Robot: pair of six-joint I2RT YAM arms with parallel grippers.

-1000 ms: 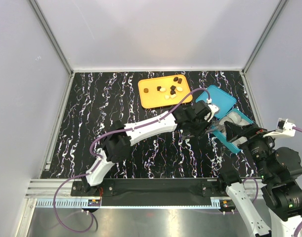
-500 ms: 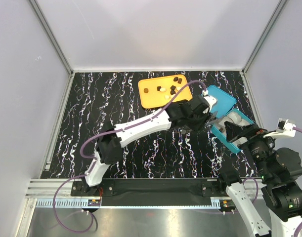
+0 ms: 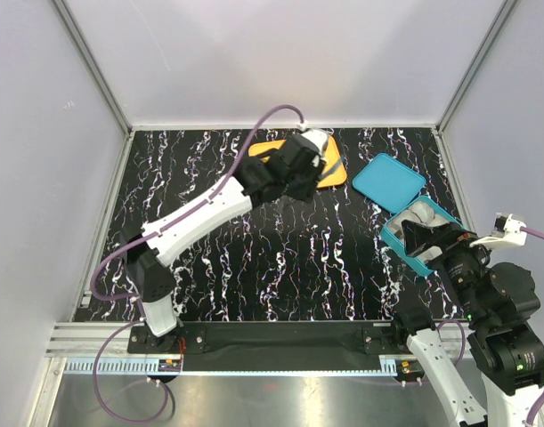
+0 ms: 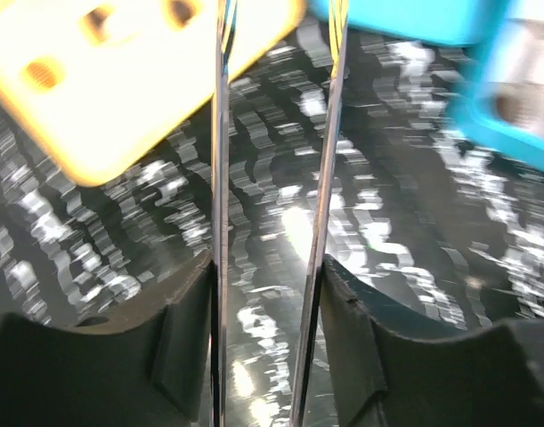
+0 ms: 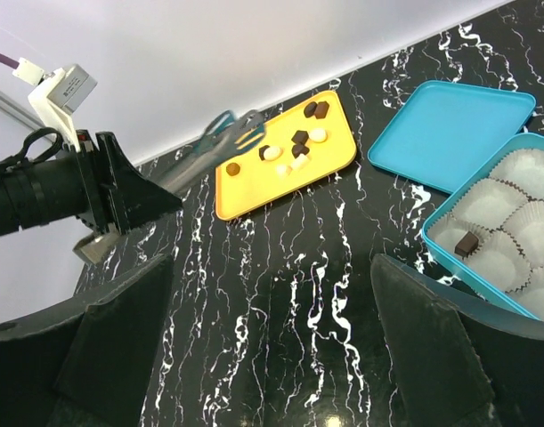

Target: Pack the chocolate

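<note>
Black marbled counter (image 3: 254, 249); orange tray (image 5: 280, 165) at twelve o'clock carries the loose chocolate (image 5: 298, 138). Left hand (image 5: 231, 129) hovers there, part-spread, grasping nothing; right hand wide, empty. It should settle the tips astride one piece, then squeeze gently.

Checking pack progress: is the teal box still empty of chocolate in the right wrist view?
No, one dark chocolate piece already sits in a paper cup inside the teal box.

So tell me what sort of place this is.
Most likely a lab test cell for robot handling: plain white panels on aluminium framing wall in a marble-patterned table, with two bolted arms and staged props, an orange tray and a teal box.
</note>
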